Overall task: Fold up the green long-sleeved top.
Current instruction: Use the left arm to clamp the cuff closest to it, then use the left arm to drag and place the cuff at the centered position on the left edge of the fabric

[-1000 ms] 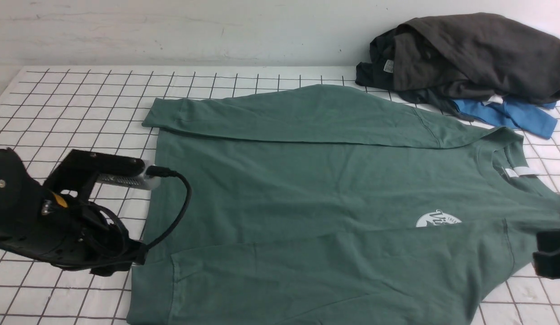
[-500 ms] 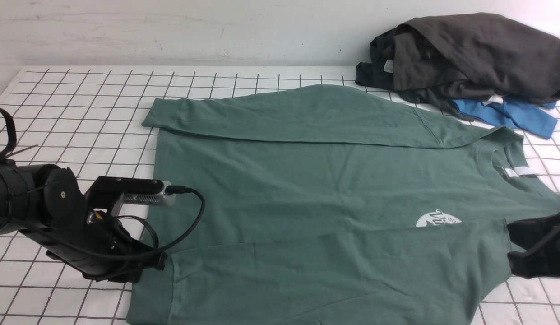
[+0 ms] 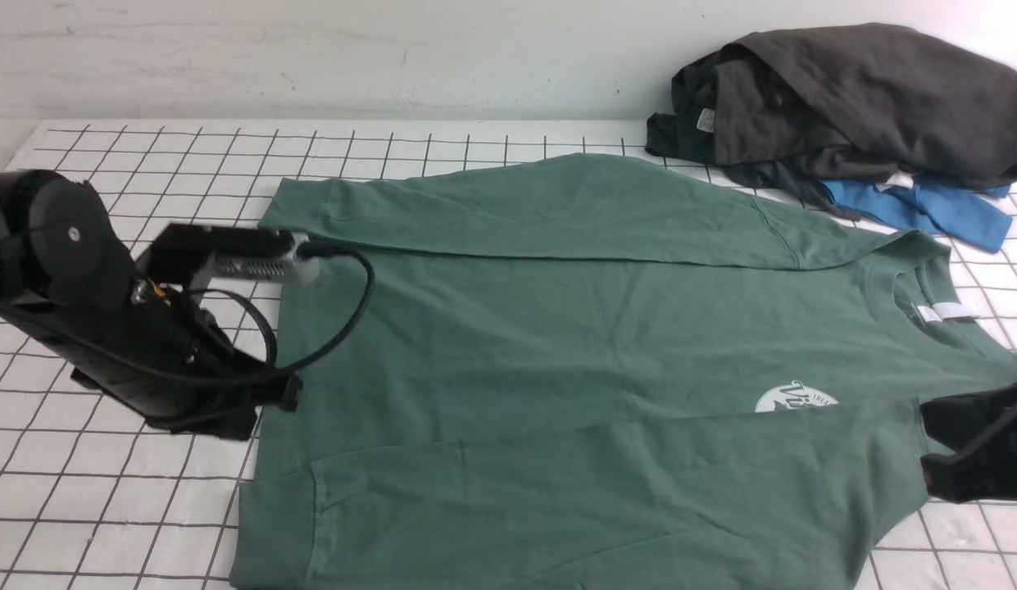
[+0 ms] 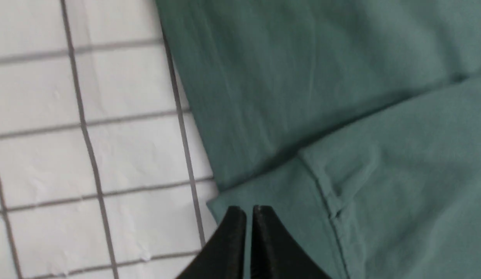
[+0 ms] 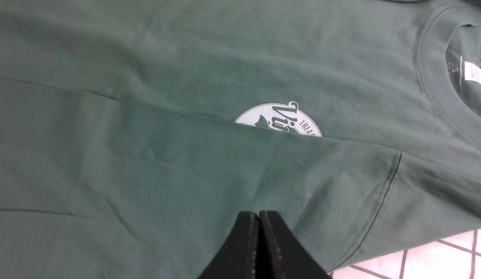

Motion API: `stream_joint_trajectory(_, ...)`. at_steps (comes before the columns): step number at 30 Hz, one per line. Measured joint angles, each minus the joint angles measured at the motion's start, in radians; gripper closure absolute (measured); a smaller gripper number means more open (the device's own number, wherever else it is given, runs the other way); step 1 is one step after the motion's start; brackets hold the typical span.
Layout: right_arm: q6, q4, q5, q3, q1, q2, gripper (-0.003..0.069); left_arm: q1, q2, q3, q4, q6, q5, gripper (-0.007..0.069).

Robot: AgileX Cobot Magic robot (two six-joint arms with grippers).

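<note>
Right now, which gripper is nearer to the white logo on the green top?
Right. The right gripper is above the folded sleeve beside the logo; the left gripper is at the cuff, far across the top.

Dark grey garments (image 3: 852, 98) lie piled at the table's (image 3: 106, 205) far right corner, partly over a blue garment (image 3: 942, 215).

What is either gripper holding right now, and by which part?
Nothing, as far as shows: left gripper and right gripper are shut over the green top, which lies flat.
</note>
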Motion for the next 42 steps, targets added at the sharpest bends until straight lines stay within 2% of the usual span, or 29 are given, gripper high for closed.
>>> stream_joint_trajectory(4,0.000,0.000,0.000,0.000,0.000,0.000,0.0669,0.000,0.084,0.008,0.001,-0.001,0.007,0.0463)
stream_joint_trajectory(5,0.000,0.001,0.000,0.000,0.000,0.000,0.0669,0.000,0.104,0.008,0.001,-0.005,-0.007,0.0398)
stream_joint_trajectory(6,0.000,0.001,0.000,0.000,0.000,0.000,0.0669,0.000,0.107,0.008,0.001,-0.006,-0.011,0.0389)
stream_joint_trajectory(7,0.000,0.001,-0.001,0.000,0.000,0.000,0.0669,0.000,0.135,0.008,0.001,-0.008,-0.037,0.0322)
stream_joint_trajectory(10,0.000,0.001,-0.003,0.000,0.000,0.000,0.0669,0.000,0.171,0.008,0.001,-0.008,-0.051,0.0294)
stream_joint_trajectory(11,0.000,0.001,-0.004,0.000,0.000,0.000,0.0669,0.000,0.177,0.008,0.001,-0.008,-0.051,0.0300)
stream_joint_trajectory(14,0.000,0.001,-0.005,0.000,0.000,0.000,0.0669,0.000,0.186,0.006,-0.004,-0.008,-0.054,0.0388)
stream_joint_trajectory(17,0.000,0.001,-0.005,0.000,0.000,0.000,0.0669,0.000,0.182,0.006,-0.012,-0.006,-0.054,0.0547)
stream_joint_trajectory(18,0.000,0.001,-0.005,0.000,0.000,0.000,0.0669,0.000,0.181,0.006,-0.012,-0.006,-0.054,0.0555)
stream_joint_trajectory(19,0.000,0.001,-0.006,0.000,0.000,0.000,0.0669,0.000,0.167,0.006,-0.020,-0.004,-0.052,0.0601)
stream_joint_trajectory(24,0.000,0.002,-0.006,0.000,0.000,0.000,0.0669,0.000,0.081,-0.006,-0.036,0.016,-0.040,0.0612)
stream_joint_trajectory(26,0.000,0.004,-0.006,0.000,0.000,0.000,0.0669,0.000,0.025,-0.049,-0.038,0.059,-0.043,0.0612)
stream_joint_trajectory(31,0.000,0.003,-0.006,0.000,0.000,0.000,0.0669,0.000,-0.007,-0.190,-0.043,0.131,-0.130,0.0612)
stream_joint_trajectory(37,0.000,0.003,-0.016,0.000,0.000,0.000,0.0669,0.002,0.156,-0.350,-0.042,0.153,-0.168,0.0612)
stream_joint_trajectory(40,0.000,0.003,-0.020,0.000,0.000,0.000,0.0669,0.015,0.335,-0.486,-0.034,0.140,-0.079,0.0597)
stream_joint_trajectory(42,0.000,0.003,-0.020,0.000,0.000,0.000,0.0669,0.026,0.417,-0.594,-0.021,0.113,0.006,0.0559)
